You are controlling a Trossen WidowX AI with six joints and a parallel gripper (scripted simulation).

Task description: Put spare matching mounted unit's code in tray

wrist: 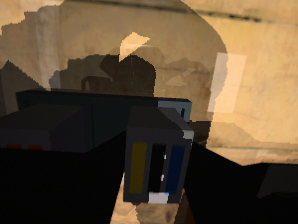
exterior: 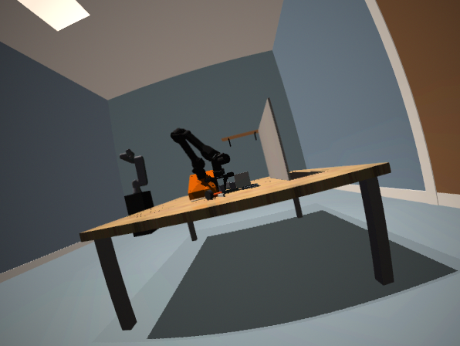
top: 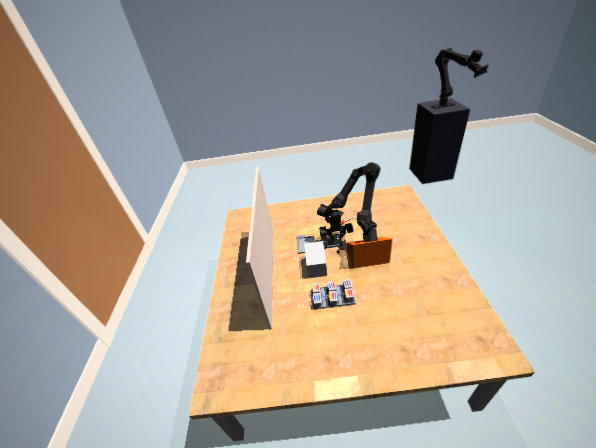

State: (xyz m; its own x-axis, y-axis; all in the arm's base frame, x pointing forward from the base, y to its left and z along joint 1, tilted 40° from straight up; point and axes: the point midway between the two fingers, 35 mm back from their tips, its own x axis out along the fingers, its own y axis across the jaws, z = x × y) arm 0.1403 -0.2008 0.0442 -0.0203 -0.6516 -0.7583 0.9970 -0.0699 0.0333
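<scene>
Your worktop (top: 400,325) (exterior: 339,178) has a tall pale panel (top: 260,250) (exterior: 272,143) upright along its left edge as the top view shows it, and the black arm (top: 369,195) (exterior: 201,147) rises at the orange block (top: 370,254) (exterior: 194,189), right of centre. The arm is bent high at the elbow and reaches down towards the far edge, its wrist pointing steeply at the surface. Nearer the left edge you have a white-topped box (top: 315,255); between it and the near edge sits a rack (top: 348,303) of six striped pieces. The grey item (top: 301,244) beyond the box, towards the far left corner, may be the tray, but you can't confirm that here. Your gripper (top: 332,242) (exterior: 221,187) (wrist: 151,138) is clamped on the block with yellow, black and blue bars (wrist: 137,167), low by a dark holder (wrist: 107,110) with a red-marked block (wrist: 30,125) alongside. I'd judge you're at the grasp; whether this is the matching spare can't be told. Next, keep the squeeze, lift straight up clear of its neighbour, then carry it to the tray once the code is confirmed.
</scene>
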